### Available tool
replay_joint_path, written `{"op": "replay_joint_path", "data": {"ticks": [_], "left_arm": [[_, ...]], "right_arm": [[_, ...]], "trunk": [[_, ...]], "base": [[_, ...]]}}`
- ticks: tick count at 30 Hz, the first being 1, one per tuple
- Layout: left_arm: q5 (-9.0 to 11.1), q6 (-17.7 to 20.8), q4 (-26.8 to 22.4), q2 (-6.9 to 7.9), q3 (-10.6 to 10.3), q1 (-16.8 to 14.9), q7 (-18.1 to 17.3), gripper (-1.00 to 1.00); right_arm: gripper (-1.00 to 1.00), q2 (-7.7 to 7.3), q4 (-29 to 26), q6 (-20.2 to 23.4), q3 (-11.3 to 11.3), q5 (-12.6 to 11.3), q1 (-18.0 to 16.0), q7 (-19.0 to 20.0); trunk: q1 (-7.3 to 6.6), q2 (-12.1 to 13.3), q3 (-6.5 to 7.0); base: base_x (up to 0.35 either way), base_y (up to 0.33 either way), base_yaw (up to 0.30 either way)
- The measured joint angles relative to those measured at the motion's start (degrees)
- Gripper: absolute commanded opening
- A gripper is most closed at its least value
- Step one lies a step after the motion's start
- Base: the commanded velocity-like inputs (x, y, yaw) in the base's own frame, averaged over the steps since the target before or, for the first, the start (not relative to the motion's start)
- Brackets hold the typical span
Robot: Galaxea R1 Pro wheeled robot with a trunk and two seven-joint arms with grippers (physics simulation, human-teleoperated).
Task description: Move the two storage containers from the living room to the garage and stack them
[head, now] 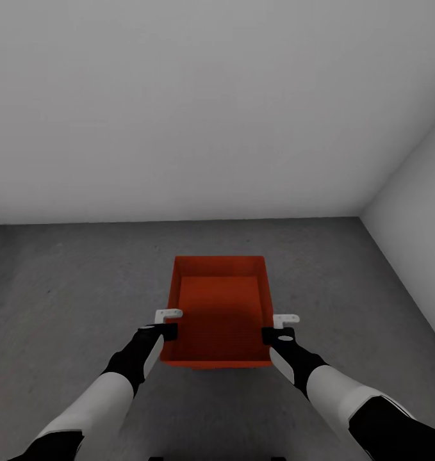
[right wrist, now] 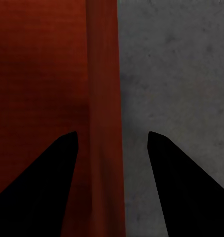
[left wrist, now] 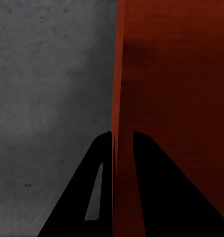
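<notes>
You have an orange-red container (head: 220,314) in front of you, plain and unpatterned, its inner floor a shade brighter than its walls; in the wrist views its wall (left wrist: 171,98) reads as a deeper, brownish red with a faint fine weave-like grain. The floor (head: 70,288) around it is dark grey, mottled and speckled like rough concrete. The walls (head: 211,109) behind are a plain white-grey, shading darker toward the top. Your left gripper (head: 169,323) and right gripper (head: 282,326) each show a white fingertip piece on a black body; the fingers (right wrist: 42,187) look solid black close up. Your forearms are black at the wrist, then white.
</notes>
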Motion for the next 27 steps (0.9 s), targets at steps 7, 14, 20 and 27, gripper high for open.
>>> {"op": "replay_joint_path", "data": {"ticks": [7,14,20,27], "left_arm": [[0.0,0.3,0.0,-0.01,0.0,0.0,0.1,-1.00],[0.0,-0.5,0.0,-0.08,0.0,0.0,0.1,-1.00],[-0.1,-0.3,0.0,-0.18,0.0,0.0,0.1,-1.00],[-0.3,-1.2,0.0,-0.20,0.1,0.0,-0.1,-1.00]], "right_arm": [[-1.00,0.00,0.0,0.3,-0.1,0.0,0.0,0.1],[-1.00,-0.08,0.0,-0.5,0.1,0.0,0.0,0.0],[-1.00,-0.17,0.0,-0.3,0.0,0.0,0.0,0.2],[-1.00,-0.19,0.0,-1.2,0.1,0.0,0.0,0.0]], "trunk": [[0.00,0.0,0.00],[0.00,0.0,0.00],[0.00,0.0,0.00],[0.00,0.0,0.00]], "base": [[0.000,0.000,0.000],[0.000,0.000,0.000],[0.000,0.000,0.000],[0.000,0.000,0.000]]}}
